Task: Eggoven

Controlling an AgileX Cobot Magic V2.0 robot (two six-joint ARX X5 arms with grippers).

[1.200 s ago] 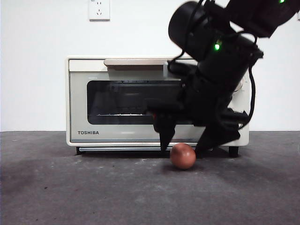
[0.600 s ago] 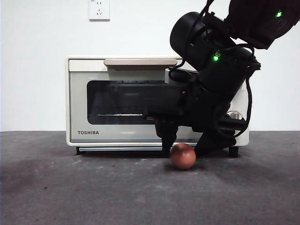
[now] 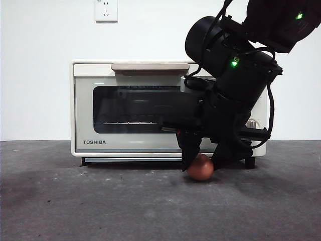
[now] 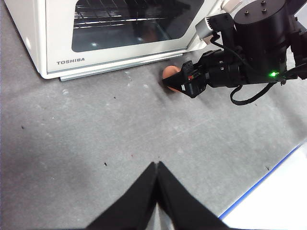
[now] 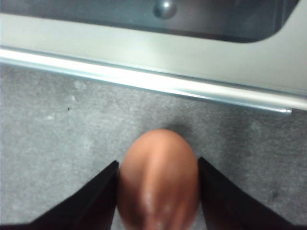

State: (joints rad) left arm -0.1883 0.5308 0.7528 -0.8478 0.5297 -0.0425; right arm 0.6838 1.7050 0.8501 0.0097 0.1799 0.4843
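Observation:
The small reddish-brown egg (image 3: 201,169) lies on the dark grey table just in front of the cream TOSHIBA toaster oven (image 3: 85,80), below the right end of its closed door. My right gripper (image 3: 202,163) comes down from the upper right with one black jaw on each side of the egg, both touching it. The right wrist view shows the egg (image 5: 158,177) pressed between the jaws of this gripper (image 5: 157,164), under the oven's lower edge (image 5: 144,52). My left gripper (image 4: 157,166) is shut and empty, hovering well in front of the oven (image 4: 53,43) and egg (image 4: 170,73).
A white wall with a socket (image 3: 106,10) stands behind the oven. The oven's beige handle (image 3: 149,67) sits along the top of the door. A blue line and a white surface (image 4: 273,196) border the grey table on one side.
My right gripper has come lower and its jaws have closed in from wide apart onto the egg. The egg has shifted slightly to the right.

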